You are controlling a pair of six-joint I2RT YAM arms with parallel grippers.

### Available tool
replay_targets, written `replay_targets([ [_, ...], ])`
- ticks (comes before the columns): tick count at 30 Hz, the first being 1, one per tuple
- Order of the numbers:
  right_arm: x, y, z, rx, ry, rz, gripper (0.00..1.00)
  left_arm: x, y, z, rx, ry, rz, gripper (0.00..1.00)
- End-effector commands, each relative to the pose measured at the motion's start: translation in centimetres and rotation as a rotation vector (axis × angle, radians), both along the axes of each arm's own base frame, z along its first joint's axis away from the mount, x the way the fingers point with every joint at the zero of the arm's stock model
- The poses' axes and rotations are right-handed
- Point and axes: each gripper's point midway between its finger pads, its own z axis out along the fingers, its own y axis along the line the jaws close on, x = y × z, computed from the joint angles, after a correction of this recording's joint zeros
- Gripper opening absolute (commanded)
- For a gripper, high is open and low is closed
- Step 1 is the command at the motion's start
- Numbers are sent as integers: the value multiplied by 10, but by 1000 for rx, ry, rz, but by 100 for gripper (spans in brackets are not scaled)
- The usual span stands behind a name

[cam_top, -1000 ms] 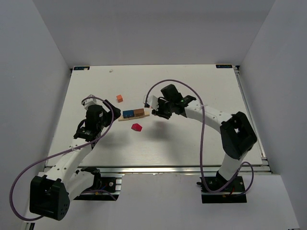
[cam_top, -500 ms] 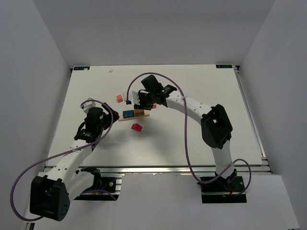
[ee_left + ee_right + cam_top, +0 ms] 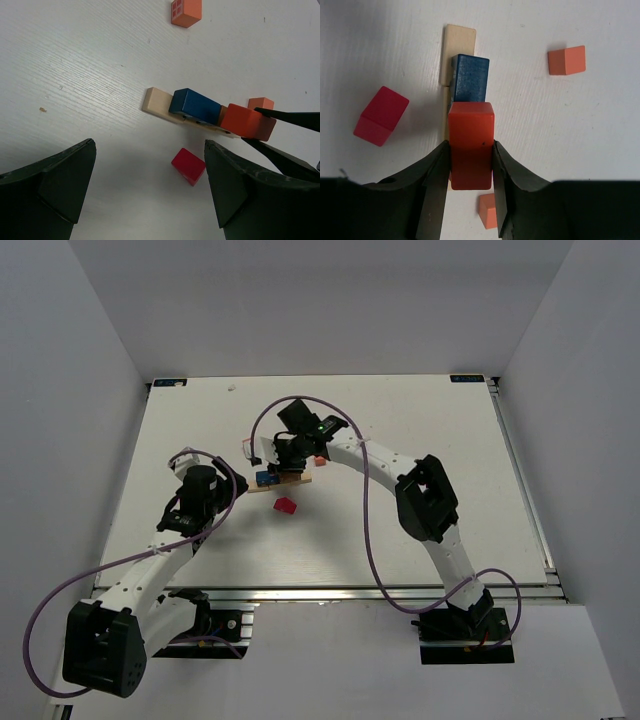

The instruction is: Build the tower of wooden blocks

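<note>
Right gripper (image 3: 470,150) is swinging left to the wood block tower (image 3: 195,107), clamping an orange-red wooden brick (image 3: 471,127) to stack; left gripper (image 3: 149,165) is idling, jaws apart.

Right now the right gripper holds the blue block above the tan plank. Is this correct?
Not quite: the right gripper holds the orange-red block above the tan plank, as the right wrist view shows; the blue block lies on that plank.
</note>
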Motion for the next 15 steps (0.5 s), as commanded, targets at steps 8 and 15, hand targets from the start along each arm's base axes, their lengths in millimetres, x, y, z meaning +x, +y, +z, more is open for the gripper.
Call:
replay_targets([
  [8,-2,16,11,24,-25,53,28,4,6,-2,16,-12,18,98],
  [15,2,20,5,5,-20,35,31,4,6,0,15,-12,20,98],
])
